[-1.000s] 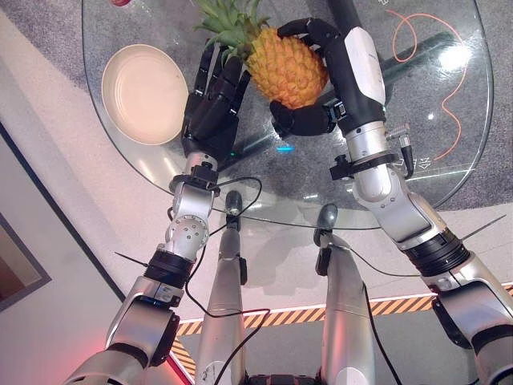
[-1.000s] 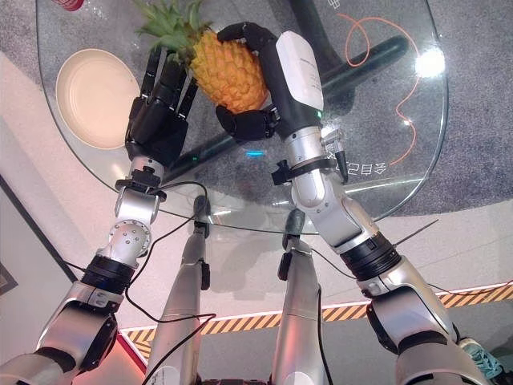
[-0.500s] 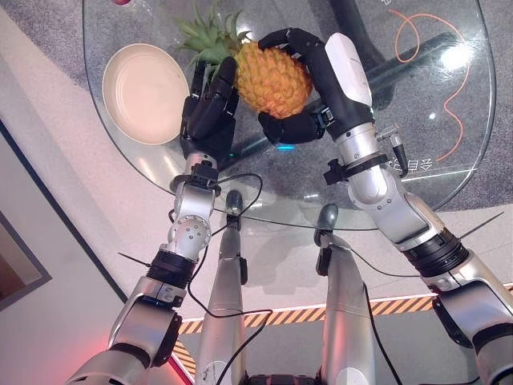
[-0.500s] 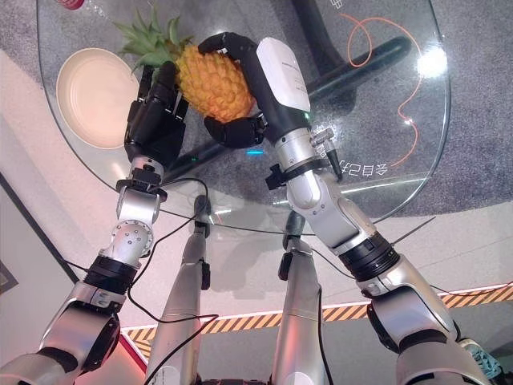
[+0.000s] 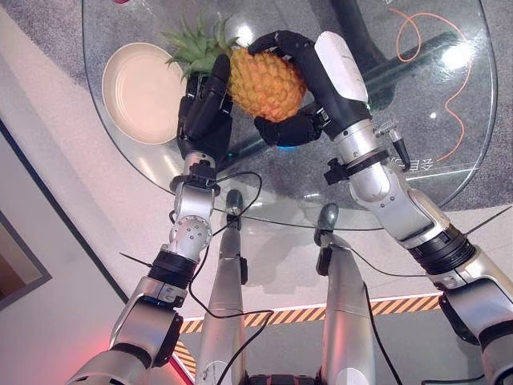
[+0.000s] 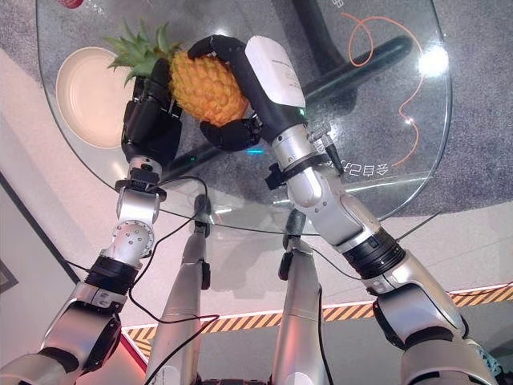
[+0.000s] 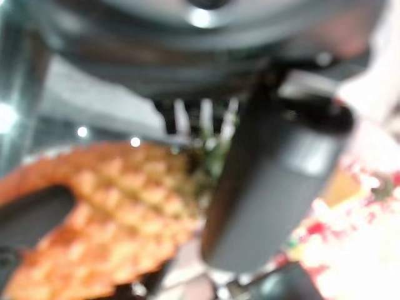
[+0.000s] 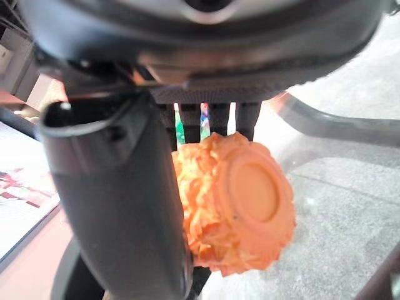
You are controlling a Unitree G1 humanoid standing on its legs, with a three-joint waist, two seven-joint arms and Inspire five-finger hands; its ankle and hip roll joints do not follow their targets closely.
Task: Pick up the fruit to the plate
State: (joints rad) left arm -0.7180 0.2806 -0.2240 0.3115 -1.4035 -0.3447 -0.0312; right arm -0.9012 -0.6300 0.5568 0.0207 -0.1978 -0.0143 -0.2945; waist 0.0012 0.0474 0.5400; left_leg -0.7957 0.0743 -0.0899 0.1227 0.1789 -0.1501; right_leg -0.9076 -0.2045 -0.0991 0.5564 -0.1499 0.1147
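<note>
pineapple [image 5: 265, 82] is up off the round glass table [image 5: 449, 152], held between the two dark hands over the table's left half, lying on its side with the green leafy crown pointing left and the flat cut base pointing right. starting at the left, a cream plate [image 5: 143, 90] sits on the glass near the table's left edge, bare inside, and the tips of the pineapple's leaves [image 5: 195, 50] reach out over its right rim, though i can't tell whether they touch it. just right of the plate the left hand [image 5: 203, 112] stands with its fingers fairly straight and pointing up, open around the crown end of the fruit, with the thumb over the leaves and the fingers under them; in the left wrist view the thumb sits beside the leaves and the orange skin. next comes the fruit itself, orange and knobbly. on its right side the right hand [image 5: 298, 88] is clamped round the body, fingers curled over the top of it and the thumb hooked underneath, so the fruit is gripped from above and below; the right wrist view shows the pineapple's round base [image 8: 252, 191] tucked between the thumb and the row of fingers. further right on the glass, well apart from the hands, a thin orange cord [image 5: 449, 56] loops across the far right part of the table.
</note>
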